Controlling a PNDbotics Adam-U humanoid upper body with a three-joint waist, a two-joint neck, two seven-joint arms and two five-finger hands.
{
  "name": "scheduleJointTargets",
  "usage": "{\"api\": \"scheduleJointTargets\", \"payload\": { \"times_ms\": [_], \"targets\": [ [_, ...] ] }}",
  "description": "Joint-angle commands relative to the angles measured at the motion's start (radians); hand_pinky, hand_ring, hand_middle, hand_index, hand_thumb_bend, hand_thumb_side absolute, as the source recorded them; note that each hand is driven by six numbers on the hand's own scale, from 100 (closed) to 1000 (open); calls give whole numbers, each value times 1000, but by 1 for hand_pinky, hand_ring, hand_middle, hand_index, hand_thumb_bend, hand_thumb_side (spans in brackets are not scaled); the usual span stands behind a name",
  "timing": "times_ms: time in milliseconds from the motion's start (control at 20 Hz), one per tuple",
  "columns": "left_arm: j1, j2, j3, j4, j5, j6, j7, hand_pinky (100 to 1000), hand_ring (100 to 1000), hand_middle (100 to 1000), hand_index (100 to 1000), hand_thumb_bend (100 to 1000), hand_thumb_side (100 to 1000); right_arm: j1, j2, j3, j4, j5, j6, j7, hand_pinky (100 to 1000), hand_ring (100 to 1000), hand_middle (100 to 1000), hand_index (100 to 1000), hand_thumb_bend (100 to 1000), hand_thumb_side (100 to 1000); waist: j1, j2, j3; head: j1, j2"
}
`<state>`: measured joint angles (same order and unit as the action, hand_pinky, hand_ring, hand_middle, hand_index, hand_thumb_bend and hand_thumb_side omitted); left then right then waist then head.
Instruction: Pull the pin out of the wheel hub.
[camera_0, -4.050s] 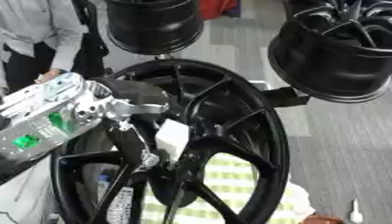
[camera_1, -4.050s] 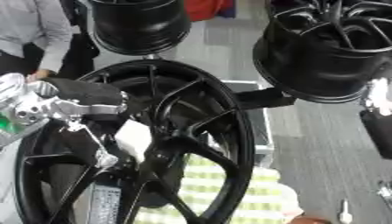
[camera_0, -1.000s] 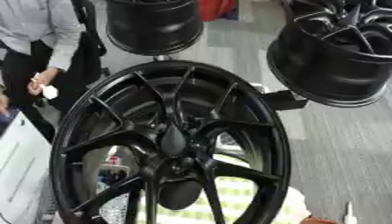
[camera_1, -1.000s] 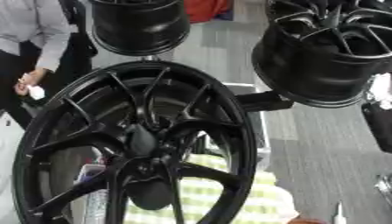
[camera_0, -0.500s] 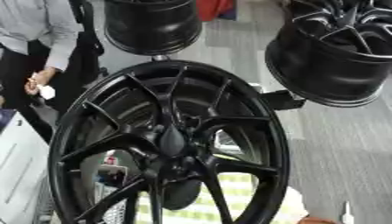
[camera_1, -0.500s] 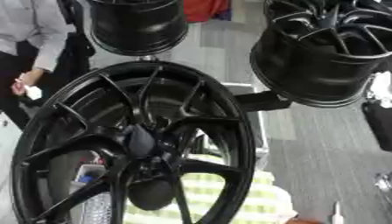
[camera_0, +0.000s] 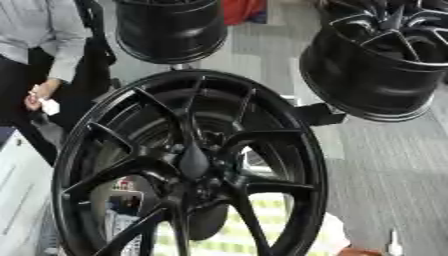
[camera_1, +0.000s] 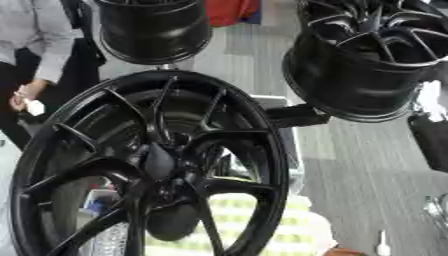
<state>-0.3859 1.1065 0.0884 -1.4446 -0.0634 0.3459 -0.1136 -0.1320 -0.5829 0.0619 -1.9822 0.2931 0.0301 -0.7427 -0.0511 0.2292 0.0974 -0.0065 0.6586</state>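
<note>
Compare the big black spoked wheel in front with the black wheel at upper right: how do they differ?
The big black spoked wheel fills the foreground, its face turned to the camera; the black wheel at upper right sits farther back, tilted, showing its barrel. The front one looks larger. Both are black with slim spokes.

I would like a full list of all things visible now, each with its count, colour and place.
Large wheel: one, black, upright at centre, nearest the camera; no pin can be made out at its hub.
Other wheels: two, black, mounted behind, one at upper middle, one at upper right.
Floor: grey, at right.
Yellow-and-white striped surface: one, seen low through the spokes.
Red thing: one, top edge.
Robot hand: the right is partly in view at the right edge; the left is not.
</note>
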Motion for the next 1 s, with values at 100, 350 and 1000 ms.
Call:
{"api": "scheduleJointTargets", "payload": {
  "times_ms": [100,350,1000],
  "targets": [
    [-56,-3,80,-84,43,-44,48,767,711,594,783,100,640,-8,-33,-13,-18,1,-3,1,719,790,711,781,100,599,3,-20,6,-13,1],
    [-152,-97,189,-209,120,-122,126,756,710,605,800,100,653,-22,-44,-23,-18,-2,-8,-1,724,793,714,783,100,584,-1,-25,10,-16,5],
    [-22,-418,164,-533,320,-322,326,758,719,622,801,100,646,-66,-44,-50,-18,-13,-28,-6,732,796,717,785,100,571,-21,-21,12,-23,-9]
  ]
}}
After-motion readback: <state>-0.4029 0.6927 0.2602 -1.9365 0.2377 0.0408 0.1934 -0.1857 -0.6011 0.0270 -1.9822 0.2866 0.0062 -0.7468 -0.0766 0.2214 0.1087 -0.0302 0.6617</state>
